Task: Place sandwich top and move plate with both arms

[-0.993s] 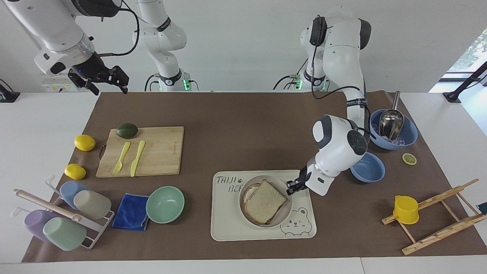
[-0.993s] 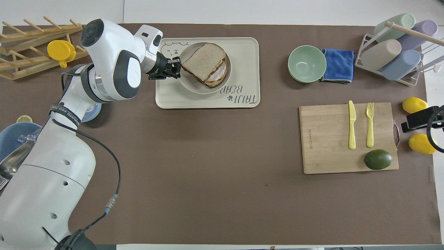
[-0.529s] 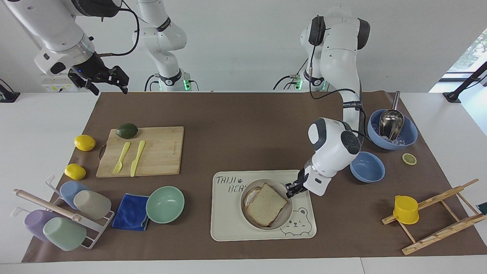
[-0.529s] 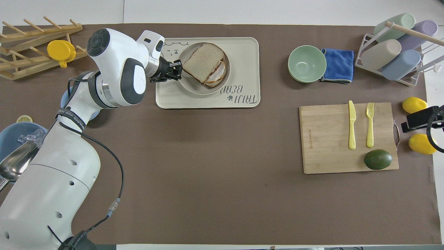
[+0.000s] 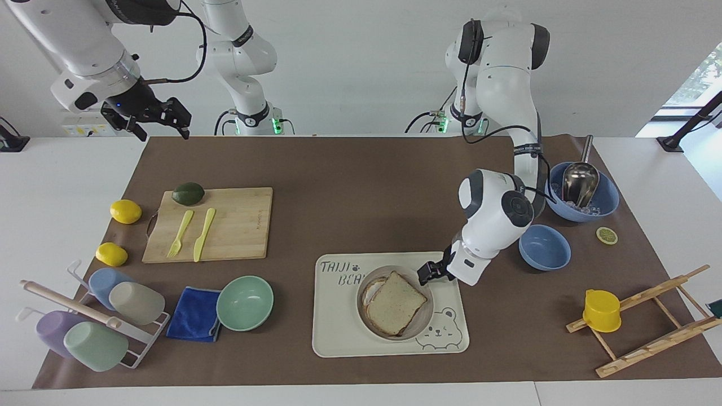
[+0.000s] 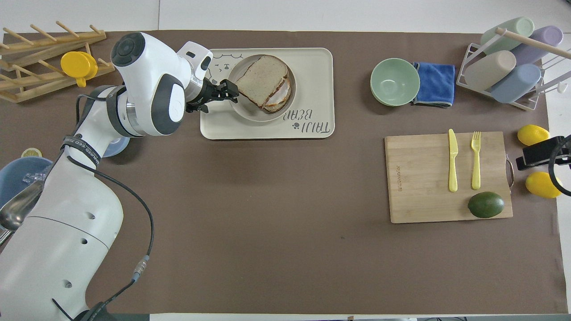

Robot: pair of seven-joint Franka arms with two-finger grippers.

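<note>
Since a second ago the left gripper (image 6: 225, 87) has let go of the sandwich top (image 6: 263, 78) and drawn slightly back, its fingers now spread and holding nothing. Both views show the egg slice (image 6: 280, 95) peeking from under the top on the side nearer the robots; only the facing view shows the whole right gripper (image 5: 163, 119), open and waiting over the table edge at the right arm's end. Bread lies flat on the plate (image 5: 420, 324), on the tray (image 5: 338, 332), just beside the left gripper's fingertips, apart from them.
</note>
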